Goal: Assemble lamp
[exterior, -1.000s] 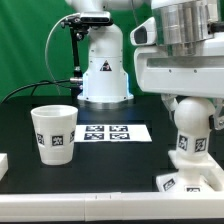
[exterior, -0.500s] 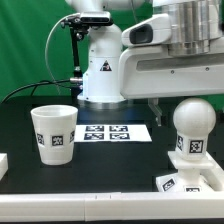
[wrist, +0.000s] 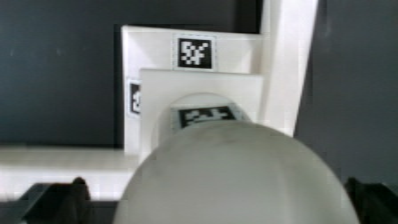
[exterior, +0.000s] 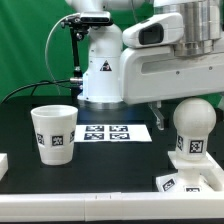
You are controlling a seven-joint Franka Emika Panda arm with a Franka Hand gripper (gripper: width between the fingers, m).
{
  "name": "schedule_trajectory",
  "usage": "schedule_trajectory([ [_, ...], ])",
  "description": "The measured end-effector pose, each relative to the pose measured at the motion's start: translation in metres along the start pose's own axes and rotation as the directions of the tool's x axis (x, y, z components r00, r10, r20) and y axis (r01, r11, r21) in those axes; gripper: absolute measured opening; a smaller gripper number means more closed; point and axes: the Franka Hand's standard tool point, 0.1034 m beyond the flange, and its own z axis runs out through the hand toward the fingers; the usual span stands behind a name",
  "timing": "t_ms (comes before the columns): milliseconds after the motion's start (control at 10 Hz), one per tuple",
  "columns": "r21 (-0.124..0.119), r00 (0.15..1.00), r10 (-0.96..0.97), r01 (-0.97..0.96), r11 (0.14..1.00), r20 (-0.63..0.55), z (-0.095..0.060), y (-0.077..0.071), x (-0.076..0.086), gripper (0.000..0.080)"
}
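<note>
The white bulb (exterior: 192, 126) stands upright on the blocky white base (exterior: 196, 176) at the exterior view's right. My gripper (exterior: 188, 101) hangs just above the bulb's round head, jaws wide apart and holding nothing; one dark finger (exterior: 155, 113) shows beside the bulb. In the wrist view the bulb's head (wrist: 222, 165) fills the foreground between my two dark fingertips (wrist: 61, 202), with the tagged base (wrist: 192, 60) beyond it. The cup-shaped shade (exterior: 54, 132) stands upright, mouth up, at the exterior view's left, far from the gripper.
The marker board (exterior: 113, 132) lies flat mid-table between shade and base. The white robot pedestal (exterior: 103, 70) stands behind it. A white edge piece (exterior: 3, 166) sits at the far left. The table's front edge runs just below the base.
My gripper, which enclosed the bulb's head a second ago, has opened wider. The bulb stays standing on the base.
</note>
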Motion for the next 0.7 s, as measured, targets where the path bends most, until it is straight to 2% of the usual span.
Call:
schedule_trajectory([
  [200,-0.047,0.934,-0.357,0.356,0.933,-0.009,-0.0010,0.0018,0.0056,0.0699],
  [600,-0.051,0.847,-0.532,0.531,0.846,0.003,-0.0011,0.0042,0.0050,0.0699],
  [700,-0.074,0.754,-0.656,0.657,0.750,0.037,-0.0023,0.0010,0.0061,0.0699],
])
